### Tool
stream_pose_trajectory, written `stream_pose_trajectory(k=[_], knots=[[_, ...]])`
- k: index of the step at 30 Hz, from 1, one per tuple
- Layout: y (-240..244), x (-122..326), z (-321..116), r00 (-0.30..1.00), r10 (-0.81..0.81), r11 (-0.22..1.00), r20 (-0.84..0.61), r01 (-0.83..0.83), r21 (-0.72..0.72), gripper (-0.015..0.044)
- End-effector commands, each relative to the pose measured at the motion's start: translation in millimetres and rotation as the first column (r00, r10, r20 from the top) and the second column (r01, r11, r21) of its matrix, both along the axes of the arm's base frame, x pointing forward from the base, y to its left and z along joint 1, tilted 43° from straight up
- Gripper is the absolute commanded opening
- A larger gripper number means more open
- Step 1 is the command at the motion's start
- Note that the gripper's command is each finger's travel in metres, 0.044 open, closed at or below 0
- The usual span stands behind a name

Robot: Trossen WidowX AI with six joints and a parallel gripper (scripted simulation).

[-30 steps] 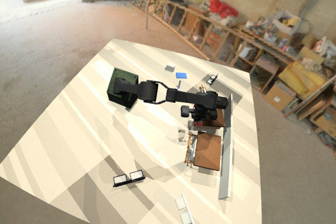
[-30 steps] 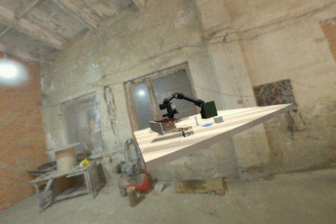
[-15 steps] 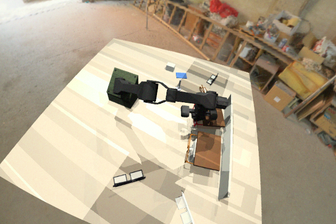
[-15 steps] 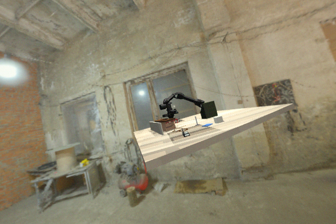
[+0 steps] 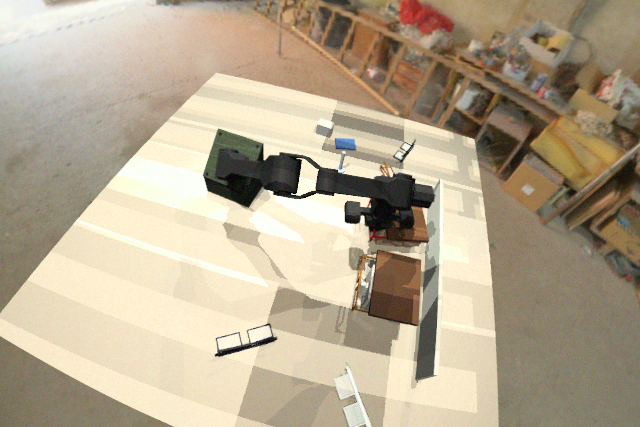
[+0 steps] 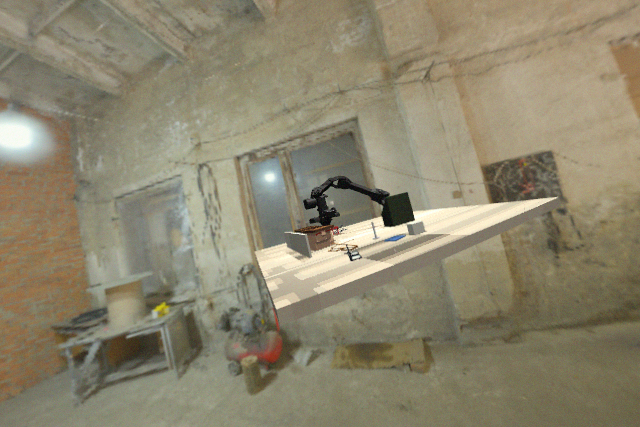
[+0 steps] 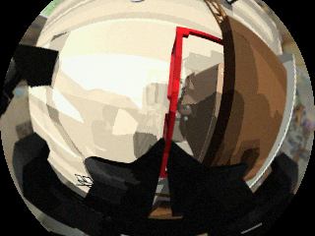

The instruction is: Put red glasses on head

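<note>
My gripper (image 7: 164, 142) is shut on the front frame of the red glasses (image 7: 174, 74) (image 5: 374, 235) (image 6: 336, 229). The frame stands in front of one brown display head (image 7: 256, 98) (image 5: 421, 227) (image 6: 323, 239). One temple runs back from the frame's far end to the head's side, where its rear is hidden. The other temple is hidden behind the fingers. Contact with the nose and ears cannot be told. No blue tag shows on this head. The other brown head (image 5: 395, 285) stands beside it, with orange glasses (image 5: 357, 288) at its face.
A grey upright panel (image 5: 429, 308) stands behind both heads. More orange glasses (image 5: 386, 170) (image 6: 345, 247), black glasses (image 5: 245, 340), white glasses (image 5: 355, 396) and dark glasses (image 5: 403, 150) lie around. A white post (image 5: 342, 160), blue plate (image 5: 345, 143) and white block (image 5: 324, 126) are near the back.
</note>
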State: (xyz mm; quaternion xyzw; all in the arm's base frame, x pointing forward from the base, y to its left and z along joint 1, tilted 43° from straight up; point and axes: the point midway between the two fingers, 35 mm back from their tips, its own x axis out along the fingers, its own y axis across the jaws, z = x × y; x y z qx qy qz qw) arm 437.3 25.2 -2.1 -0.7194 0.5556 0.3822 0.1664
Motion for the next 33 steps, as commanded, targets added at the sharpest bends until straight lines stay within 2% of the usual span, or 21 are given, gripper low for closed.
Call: stream_pose_trajectory(k=[1,33], knots=[[-0.6,0.0,-1.3,1.0,0.001,1.0,-0.002,-0.001,-0.004,0.0],[-3.9,0.5,-4.7,1.0,0.001,1.0,-0.002,-0.001,-0.004,0.0]])
